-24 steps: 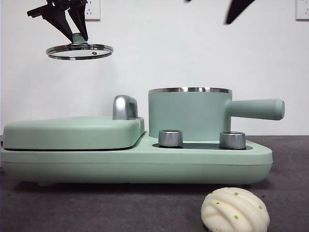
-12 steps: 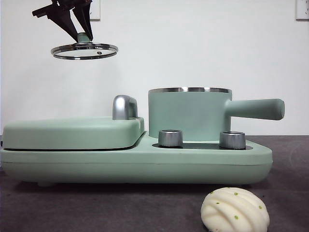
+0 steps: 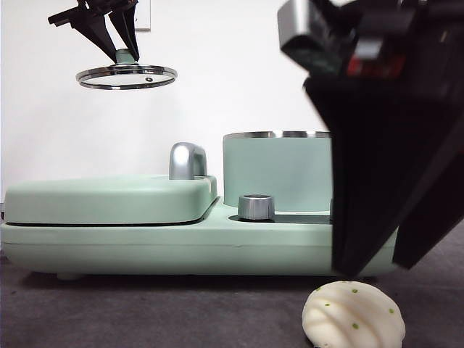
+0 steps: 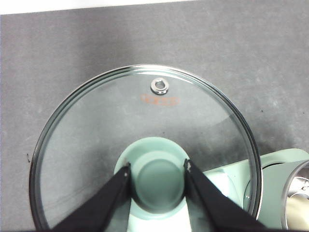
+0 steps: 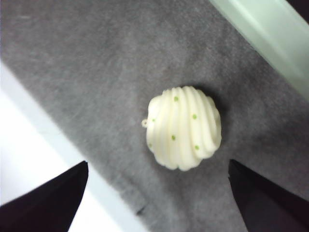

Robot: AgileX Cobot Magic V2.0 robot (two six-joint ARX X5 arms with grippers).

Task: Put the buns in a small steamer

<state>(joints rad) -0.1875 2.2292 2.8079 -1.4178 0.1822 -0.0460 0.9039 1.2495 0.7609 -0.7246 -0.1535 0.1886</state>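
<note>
One bun (image 3: 353,313), white, shell-ridged and flecked with green, lies on the grey tabletop in front of the cooker. My right gripper (image 3: 377,268) hangs large and dark just above it. In the right wrist view its jaws stand wide open on either side of the bun (image 5: 183,127), not touching it. The small steamer (image 3: 279,170), a mint-green pot with a steel rim, stands uncovered on the cooker; the right arm hides its handle. High at the left, my left gripper (image 3: 125,52) is shut on the green knob (image 4: 157,179) of the glass lid (image 3: 127,75).
The mint-green cooker base (image 3: 203,246) spans the table. On its left half sits a flat griddle lid (image 3: 109,197) with a chrome handle (image 3: 187,161), and a steel dial (image 3: 256,206) shows below the pot. The table's edge (image 5: 29,159) runs close by the bun.
The right arm has dropped into the front view at the right, covering the pot's handle and right dial. The left gripper shifted the lid slightly right, then held still.
</note>
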